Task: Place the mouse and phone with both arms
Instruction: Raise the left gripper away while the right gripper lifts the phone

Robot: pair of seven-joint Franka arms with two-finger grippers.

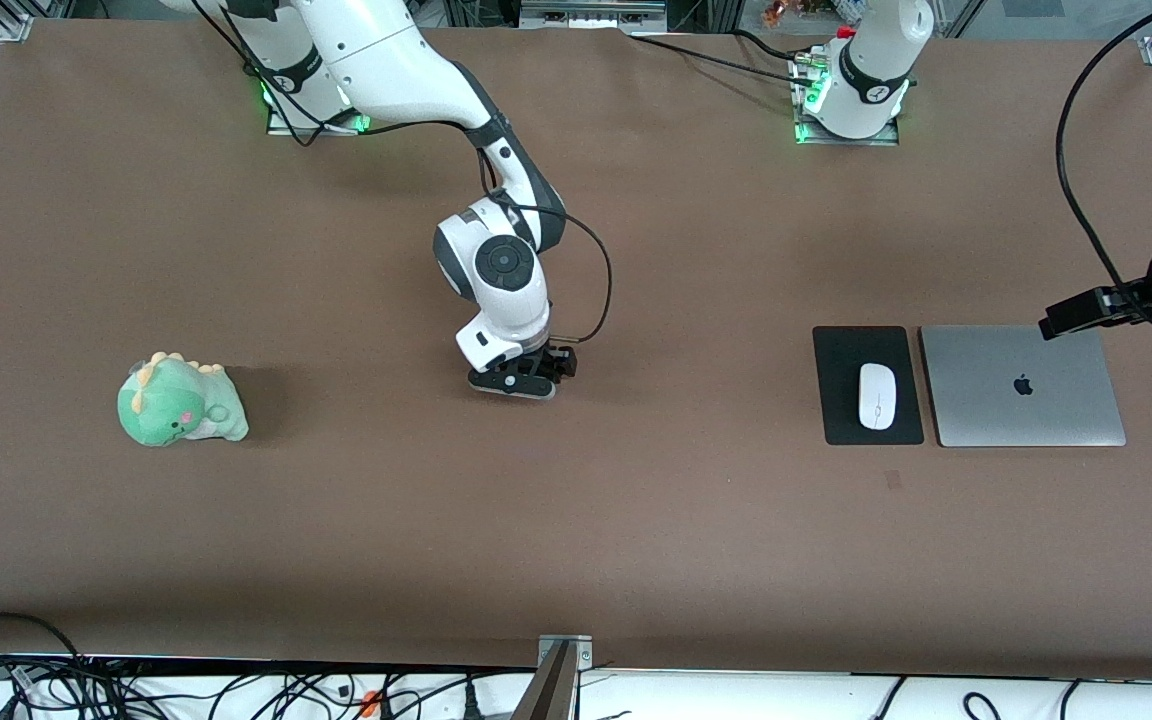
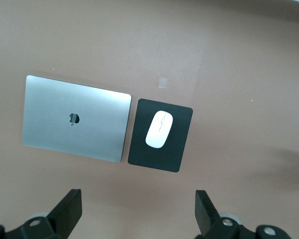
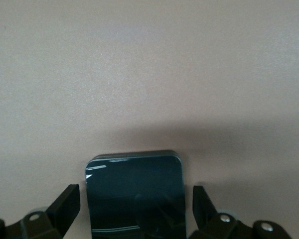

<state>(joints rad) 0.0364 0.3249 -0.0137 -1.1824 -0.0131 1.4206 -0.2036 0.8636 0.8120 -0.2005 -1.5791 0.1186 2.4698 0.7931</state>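
The mouse [image 1: 876, 396], white and oval, lies on a black mouse pad [image 1: 841, 385] toward the left arm's end of the worktop [image 1: 636, 520]; in the left wrist view the mouse [image 2: 159, 129] sits near the middle of the pad [image 2: 182, 144]. A closed silver laptop [image 1: 1022, 385] lies just beside the pad, toward the left arm's end of the worktop, and shows in the left wrist view as well [image 2: 75, 118].

The phone [image 3: 134, 196], flat, black and glossy, lies on the worktop between the two fingers of the right gripper [image 3: 134, 206]. In the right wrist view a finger [image 3: 65, 204] stands on each side of the phone with a narrow gap, so the jaws are apart and not clamped on it. In the front view the right gripper [image 1: 524, 375] is low over the middle of the worktop and hides the phone.

The left gripper [image 2: 138, 211] hangs high above the laptop's end of the worktop, its jaws spread wide with nothing between them; the front view shows only part of it at the picture's edge.

A green plush dinosaur [image 1: 179, 402] sits toward the right arm's end of the worktop, well apart from everything else.
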